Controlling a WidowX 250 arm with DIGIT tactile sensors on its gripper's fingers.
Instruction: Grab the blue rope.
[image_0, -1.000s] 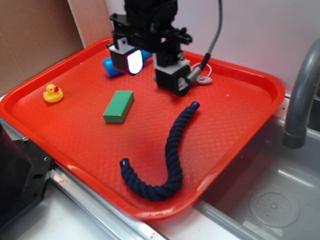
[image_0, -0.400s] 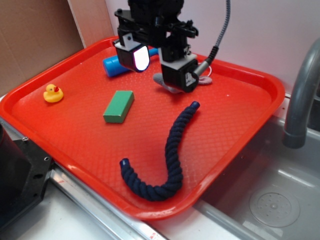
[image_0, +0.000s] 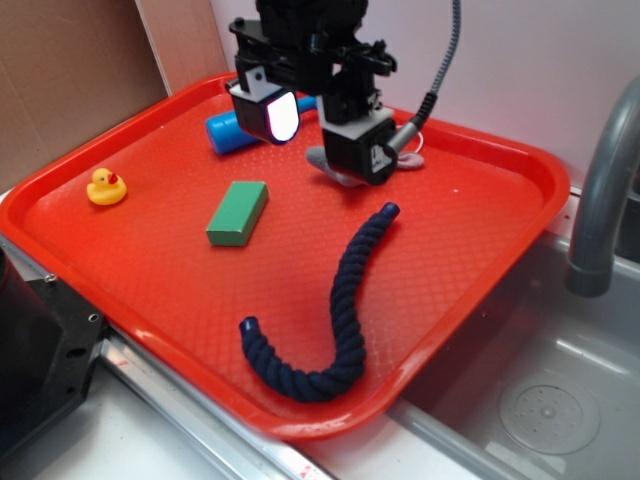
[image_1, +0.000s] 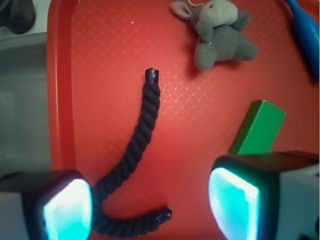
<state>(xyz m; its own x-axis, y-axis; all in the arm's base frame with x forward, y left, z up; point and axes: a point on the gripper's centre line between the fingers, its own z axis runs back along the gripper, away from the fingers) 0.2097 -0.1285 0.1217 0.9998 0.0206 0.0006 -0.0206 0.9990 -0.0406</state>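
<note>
The tool (image_0: 315, 125) hangs above the back of the red tray (image_0: 520, 215), its two pads spread wide apart with nothing between them, and in the wrist view those pads glow at the lower left and lower right corners. The blue rope (image_0: 345, 300) lies flat on the tray toward the lower right of the exterior frame, curled like a J: one bound end points up toward the tool, the hook bends along the tray's near rim. The rope lies clear of the tool and nothing lies on it. Right under the tool at the back sits a grey stuffed toy (image_1: 217, 32), near the rope's upper tip but not touching. A green block (image_0: 238, 212) sits left of the rope, well apart. A yellow duck (image_0: 106, 187) sits far left, and a bright blue bottle (image_0: 228, 132) lies at the upper left, partly hidden behind the tool. A grey faucet (image_0: 600, 190) rises over the sink (image_0: 540, 400) at the right.
</note>
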